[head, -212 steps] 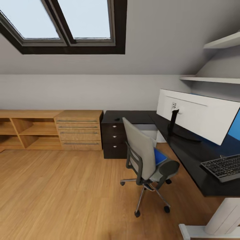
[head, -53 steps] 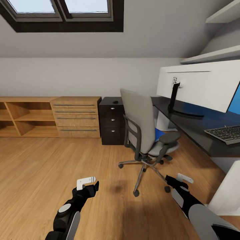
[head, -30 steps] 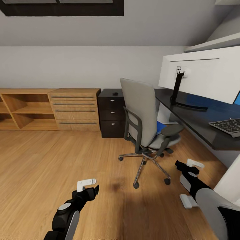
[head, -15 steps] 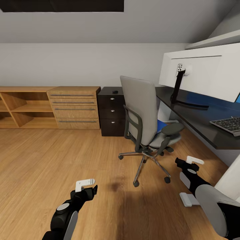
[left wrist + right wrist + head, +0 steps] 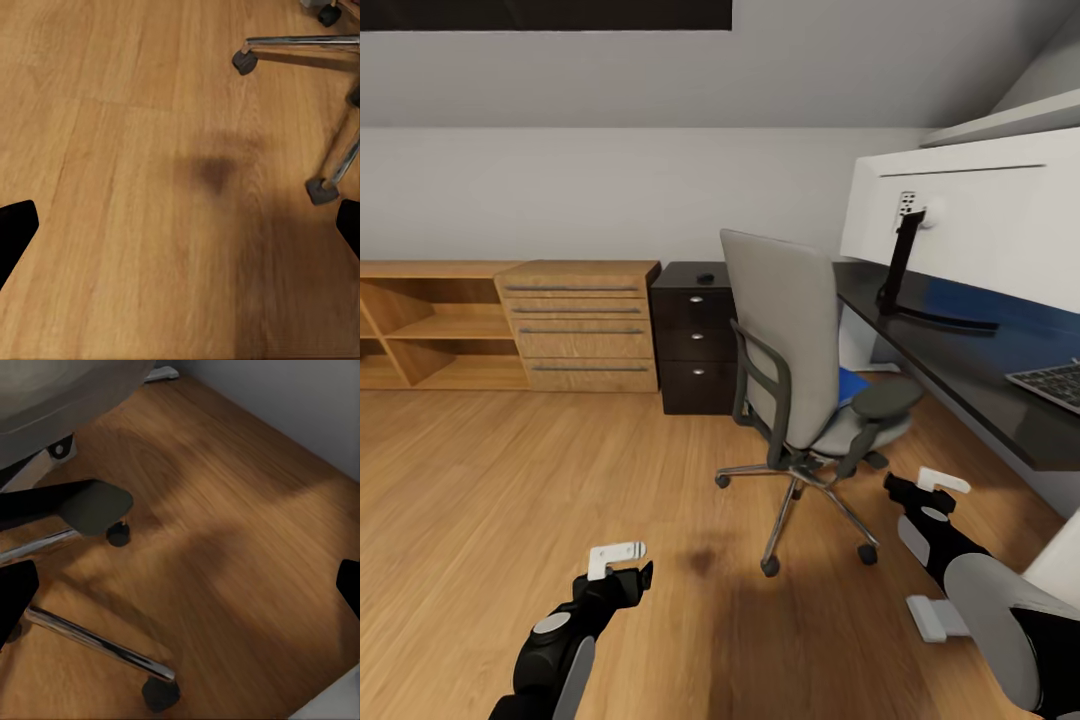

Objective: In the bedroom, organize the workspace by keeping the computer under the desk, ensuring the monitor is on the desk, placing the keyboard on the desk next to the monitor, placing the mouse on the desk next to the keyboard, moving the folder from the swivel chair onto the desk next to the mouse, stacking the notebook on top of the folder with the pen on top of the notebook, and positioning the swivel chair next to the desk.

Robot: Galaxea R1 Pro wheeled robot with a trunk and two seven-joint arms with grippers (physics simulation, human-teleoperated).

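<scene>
The folder point(image 5: 849, 384) is mostly hidden: just a blue corner shows on the seat of the chair point(image 5: 792, 345), between the backrest and the armrest nearest the right gripper point(image 5: 916, 488). The monitor point(image 5: 970, 228) is cut off by the frame edge and shows its white back and black stand; it sits on the desk point(image 5: 960, 365), above and beyond the right gripper. Only a corner of the keyboard point(image 5: 1052, 384) is in frame, on the desk nearer than the monitor's foot. A small dark item on the drawer unit point(image 5: 695, 345), beyond the chair, is too small to identify.

The left gripper point(image 5: 618, 566) hangs empty over bare floor point(image 5: 510, 480), well short of the chair. In the left wrist view its 2 dark fingertips point(image 5: 16, 232) sit at opposite frame edges, spread wide, with chrome legs and casters of the chair base point(image 5: 330, 169) ahead. The right gripper is low beside the chair base and under the desk edge; in the right wrist view its fingertips point(image 5: 15, 592) also stand far apart, holding nothing, with an armrest, seat underside and casters ahead.

The floor is warm wood plank. A wooden dresser point(image 5: 582, 325) and open shelving point(image 5: 420, 330) line the far white wall, beyond the left gripper. The ceiling slopes, and a dark window frame point(image 5: 545, 14) is cut off above.
</scene>
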